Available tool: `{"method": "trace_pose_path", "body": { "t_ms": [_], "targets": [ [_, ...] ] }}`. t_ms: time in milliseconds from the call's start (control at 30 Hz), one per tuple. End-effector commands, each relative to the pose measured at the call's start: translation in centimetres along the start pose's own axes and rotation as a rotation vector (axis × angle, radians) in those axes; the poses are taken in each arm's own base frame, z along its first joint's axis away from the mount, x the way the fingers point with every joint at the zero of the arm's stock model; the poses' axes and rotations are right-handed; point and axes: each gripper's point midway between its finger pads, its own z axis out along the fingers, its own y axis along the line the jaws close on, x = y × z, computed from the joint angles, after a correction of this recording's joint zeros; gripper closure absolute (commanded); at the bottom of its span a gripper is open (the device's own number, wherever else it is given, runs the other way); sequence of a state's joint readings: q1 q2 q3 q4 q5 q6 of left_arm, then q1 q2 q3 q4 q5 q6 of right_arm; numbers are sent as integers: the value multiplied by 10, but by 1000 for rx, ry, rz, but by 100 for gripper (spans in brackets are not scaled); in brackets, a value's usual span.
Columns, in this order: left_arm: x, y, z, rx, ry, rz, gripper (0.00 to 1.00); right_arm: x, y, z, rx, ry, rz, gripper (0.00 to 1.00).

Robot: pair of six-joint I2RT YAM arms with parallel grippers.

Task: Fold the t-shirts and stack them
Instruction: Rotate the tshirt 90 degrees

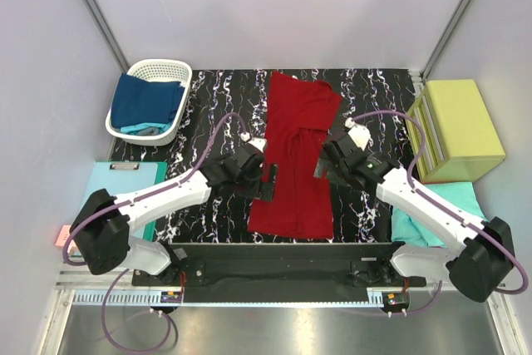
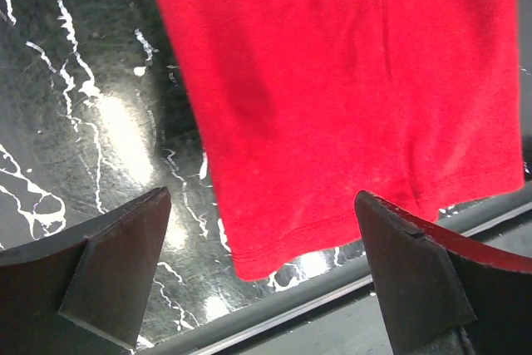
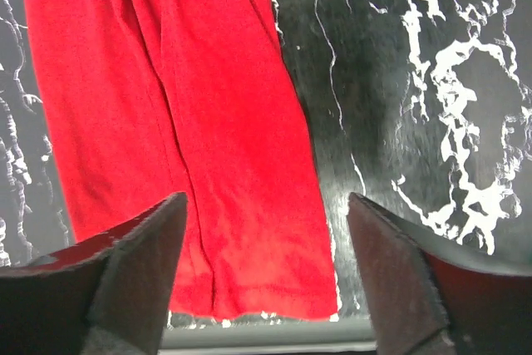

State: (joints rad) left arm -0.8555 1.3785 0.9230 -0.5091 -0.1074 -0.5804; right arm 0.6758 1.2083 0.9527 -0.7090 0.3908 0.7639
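A dark red t-shirt lies flat on the black marbled mat, folded into a long narrow strip running from far to near. My left gripper hovers at its left edge, open; in the left wrist view the shirt's near hem corner lies below, between the spread fingers. At the strip's right edge my right gripper is also open, and its wrist view has the hem below the gap. Neither holds anything. Navy blue and teal t-shirts sit in a basket.
The white basket stands at the back left. A yellow-green box is at the right, with teal cloth in front of it. A pale-blue sheet on a clipboard lies at the left. The mat's near edge runs just below the hem.
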Motion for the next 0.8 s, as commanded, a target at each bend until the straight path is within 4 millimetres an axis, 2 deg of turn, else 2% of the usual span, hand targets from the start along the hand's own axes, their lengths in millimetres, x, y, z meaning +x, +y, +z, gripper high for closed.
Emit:
{"method": "trace_pose_path", "body": {
  "t_ms": [0, 100, 167, 200, 267, 300, 400, 567, 633, 767],
  "targets": [
    [-22, -3, -13, -38, -100, 16, 1, 11, -13, -19, 43, 44, 43, 12],
    [-18, 1, -17, -57, -119, 17, 1, 31, -29, -25, 85, 84, 60, 12],
    [-10, 5, -11, -74, -88, 21, 1, 46, -30, -26, 85, 124, 89, 14],
    [-6, 5, -9, -76, -74, 26, 1, 58, -35, -23, 92, 148, 89, 18],
    [4, 5, -2, -86, -37, 30, 2, 76, -31, -20, 74, 191, 111, 23],
    [9, 4, 1, -82, -25, 33, 3, 90, -36, -16, 94, 217, 103, 29],
    [17, 2, 6, -89, -3, 45, 5, 113, -38, -8, 110, 258, 89, 32],
    [31, 2, 14, -84, 32, 61, 7, 136, -31, 9, 124, 310, 35, 31],
    [38, 4, 17, -78, 46, 57, 7, 139, -21, 15, 98, 312, 28, 31],
    [41, 1, 18, -54, 49, 48, 7, 148, -8, 24, 85, 342, 9, 31]
  ]
}}
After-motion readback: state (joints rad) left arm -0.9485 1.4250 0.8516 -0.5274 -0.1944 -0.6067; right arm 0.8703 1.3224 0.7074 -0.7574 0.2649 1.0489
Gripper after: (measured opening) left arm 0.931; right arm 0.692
